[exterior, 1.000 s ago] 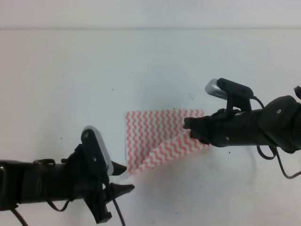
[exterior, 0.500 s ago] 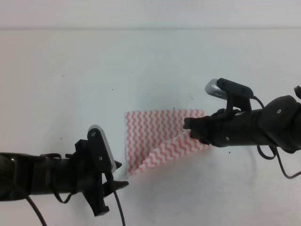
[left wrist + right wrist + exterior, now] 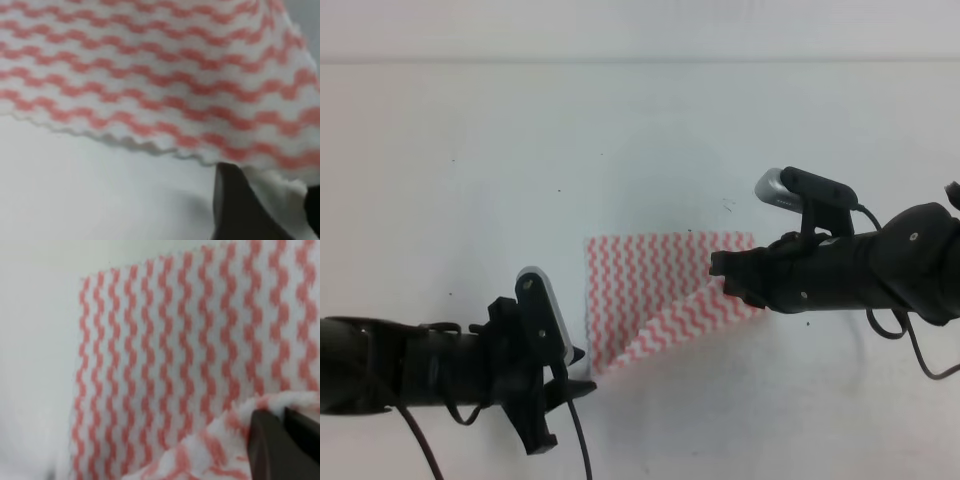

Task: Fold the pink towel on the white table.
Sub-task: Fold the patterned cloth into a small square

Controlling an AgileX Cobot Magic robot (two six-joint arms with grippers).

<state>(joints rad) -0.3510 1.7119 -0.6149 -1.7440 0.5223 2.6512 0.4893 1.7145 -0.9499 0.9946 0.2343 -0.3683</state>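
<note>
Towel [image 3: 660,295] lies mid-desk [image 3: 470,150], near edge lifted so it can fold over. Left end effector [image 3: 575,370] is open at the front-left corner; right end effector [image 3: 725,272] pinches the front-right edge.

A pale, plain wall [image 3: 640,30] is seen along the top of the exterior high view, met by the surface below it in a straight horizontal seam. The scene is lit evenly and softly, and faint greyish shadows are cast.
</note>
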